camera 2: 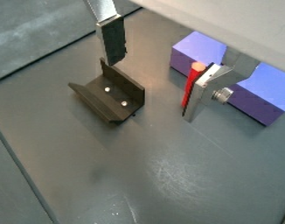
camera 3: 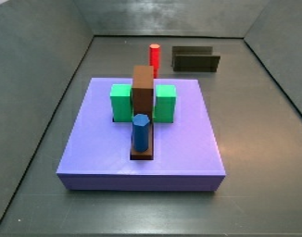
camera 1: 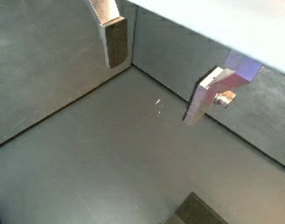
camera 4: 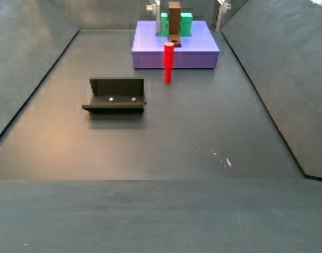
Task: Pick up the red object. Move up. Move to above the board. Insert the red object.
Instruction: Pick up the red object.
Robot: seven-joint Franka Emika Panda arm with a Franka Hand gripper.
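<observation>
The tool (camera 2: 153,89) is held wide open with nothing between the fingers (camera 1: 114,44). It is seen best in the wrist views, hung over the desk (camera 4: 191,128) near the red peg (camera 2: 194,83). Its fingers can also be made out at the top of one side view.

The red peg (camera 3: 154,54) stands upright on the desk, upper centre in both side views, just off the slab (camera 3: 179,153) edge and not yet gripped. The fixture (camera 4: 115,95) sits apart from it, left of centre in a side view.

Risks, as judged:
- In a wrist view the peg shows close beside one finger (camera 2: 205,87), not centred. If the tool were lowered so, the peg could be struck on top or tipped over
- A slim peg could be pinched off-axis and tilted, so it would jam at the board (camera 3: 143,85)
- The fixture (camera 2: 110,98) lies under the other finger; it could be clipped on descent
- The slab (camera 2: 244,74) edge is near the peg, so a finger could be caught on it
- The blue peg (camera 3: 141,131) stands at the board's near end, lower centre in a side view. It could be knocked during the carry if too little height is gained

Room: open desk is left at lower frame in a side view; the walls (camera 4: 26,89) are well apart from the peg. Whether a free hole is on the board can't be told
</observation>
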